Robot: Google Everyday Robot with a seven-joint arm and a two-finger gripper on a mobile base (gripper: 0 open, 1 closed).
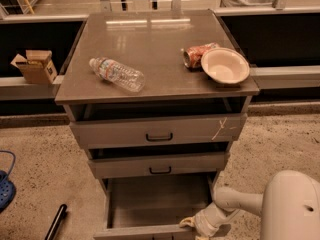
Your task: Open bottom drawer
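Speckled concrete floor [40, 154], dim room; a grey metal cabinet with a steel worktop [155, 44] stands in the middle.

On the worktop:
- one clear plastic bottle [116, 74], lying on its side at left
- one red drink can [196, 55], lying at right
- one pale bowl [225, 65], touching the can near the right edge

Ledge at left: one small cardboard box [34, 66].

Drawers, three:
- Top drawer [155, 131]: widest, white scratch at right, slightly out.
- Middle drawer [160, 165]: slightly out.
- Bottom drawer [150, 206]: lowest, well out, bare inside showing, its front at the lower edge of view.

Hand [191, 224]: white, low at right, against the top rim of the bottom drawer's front, right of centre. Whether it clamps the rim or only hooks it, I cannot tell.

Step in hand, as I judge it: finishing the pull. Draw straight out along the runners, level, with no twist. An off-centre hold may skew the drawer and bind it. Ease off near the end of travel.
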